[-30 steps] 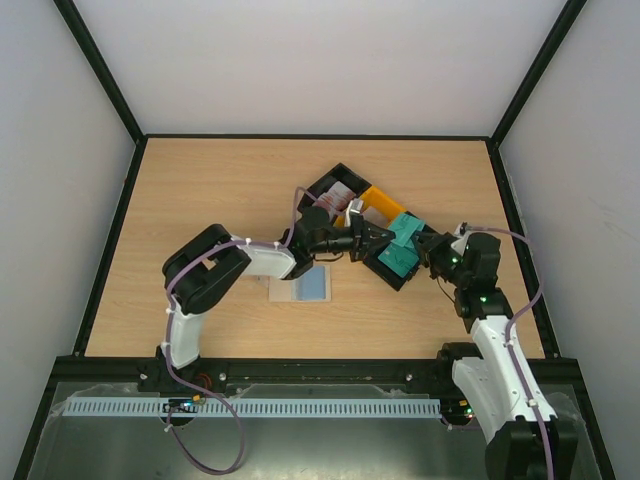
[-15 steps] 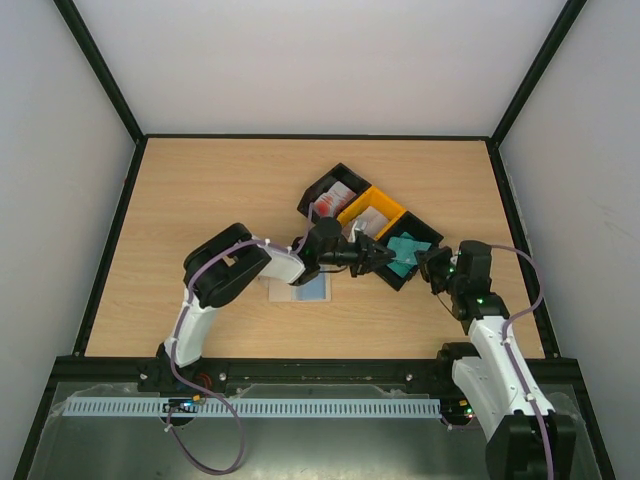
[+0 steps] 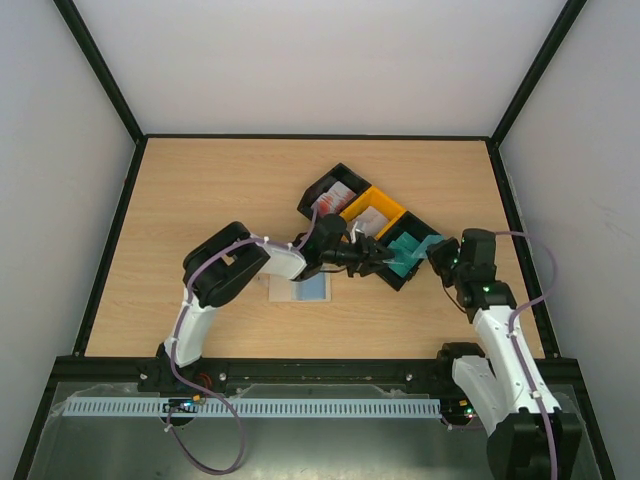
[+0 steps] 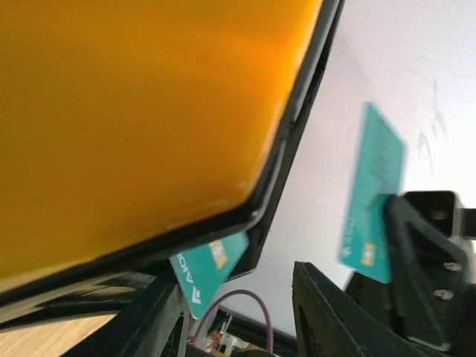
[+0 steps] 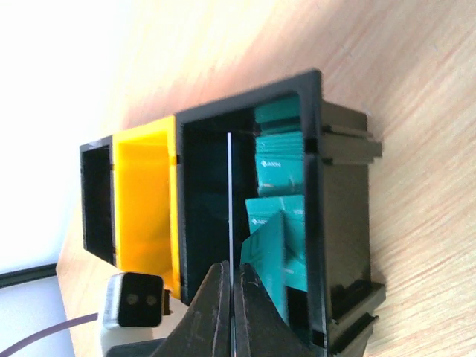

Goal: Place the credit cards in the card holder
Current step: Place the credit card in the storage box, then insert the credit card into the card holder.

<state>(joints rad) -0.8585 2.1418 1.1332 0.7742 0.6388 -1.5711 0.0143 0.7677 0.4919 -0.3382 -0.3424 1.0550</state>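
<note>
My right gripper (image 3: pixel 437 252) is shut on a teal credit card (image 3: pixel 418 246), held upright just above the right-hand black bin (image 3: pixel 398 272). In the right wrist view the card (image 5: pixel 229 193) shows edge-on between the shut fingers (image 5: pixel 253 312), with more teal cards (image 5: pixel 279 175) below in that bin. My left gripper (image 3: pixel 378 256) is open and empty at the bins' near side. Its wrist view shows the orange bin wall (image 4: pixel 134 111) very close, one teal card (image 4: pixel 210 269) poking out, and the held card (image 4: pixel 372 197). The beige card holder (image 3: pixel 282 290) lies open on the table with a bluish card (image 3: pixel 313 286) on it.
Three joined bins stand in a diagonal row. The far black one (image 3: pixel 322 187) holds white-and-red cards, the orange one (image 3: pixel 358 203) holds pale cards, and the near black one holds teal cards. The left arm lies over the card holder's far side.
The right gripper has lowered a teal card over the near black bin. The bins have stayed in their row. The left gripper moved down beside the bins.
</note>
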